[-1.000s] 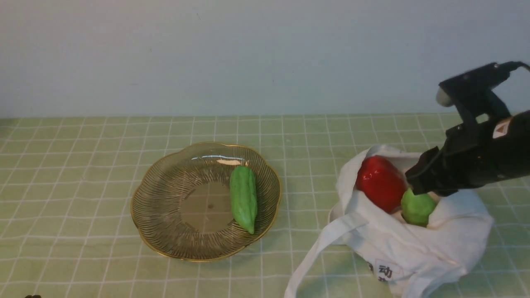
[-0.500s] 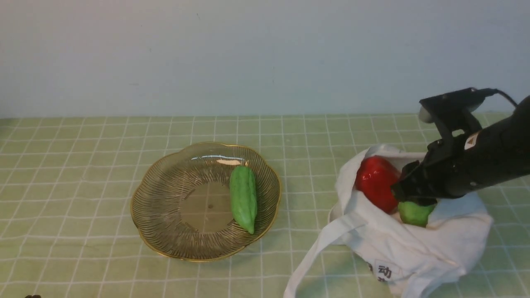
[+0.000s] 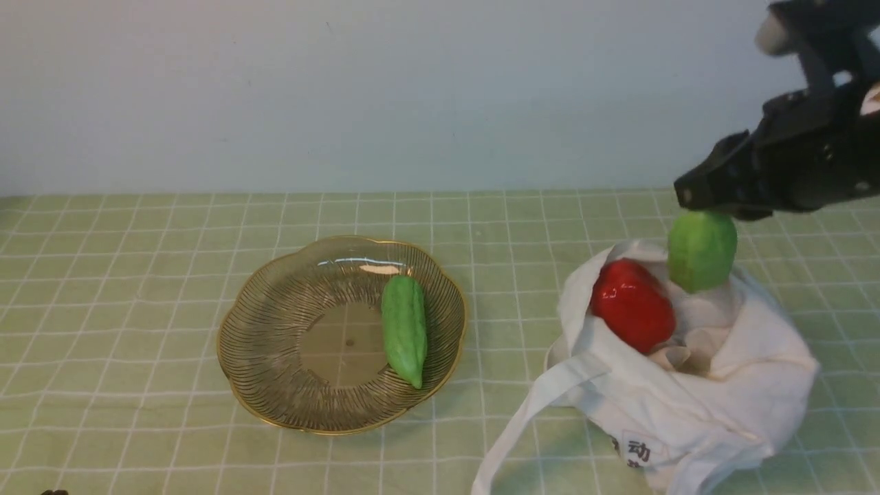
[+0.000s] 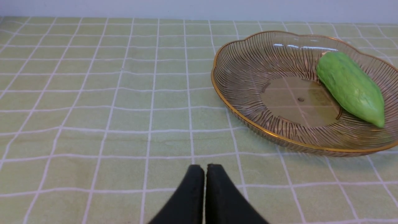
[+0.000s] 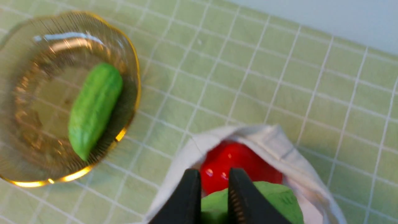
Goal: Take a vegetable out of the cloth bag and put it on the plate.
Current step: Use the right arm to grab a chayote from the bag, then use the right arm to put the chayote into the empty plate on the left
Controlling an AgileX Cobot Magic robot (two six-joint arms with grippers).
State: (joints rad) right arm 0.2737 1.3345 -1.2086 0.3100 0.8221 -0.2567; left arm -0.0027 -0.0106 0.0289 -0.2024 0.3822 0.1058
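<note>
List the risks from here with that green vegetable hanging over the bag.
1. The right hand pinches the held vegetable only by its top end; it may slip and drop into the cloth bag.
2. A gourd already lies on the right side of the plate; setting down there could knock it.

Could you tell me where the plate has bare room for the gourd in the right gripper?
The plate is bare across its left half and centre, from its gold rim to the resting gourd; its right side is crowded by that gourd. The right gripper holds the second gourd above the cloth bag.
</note>
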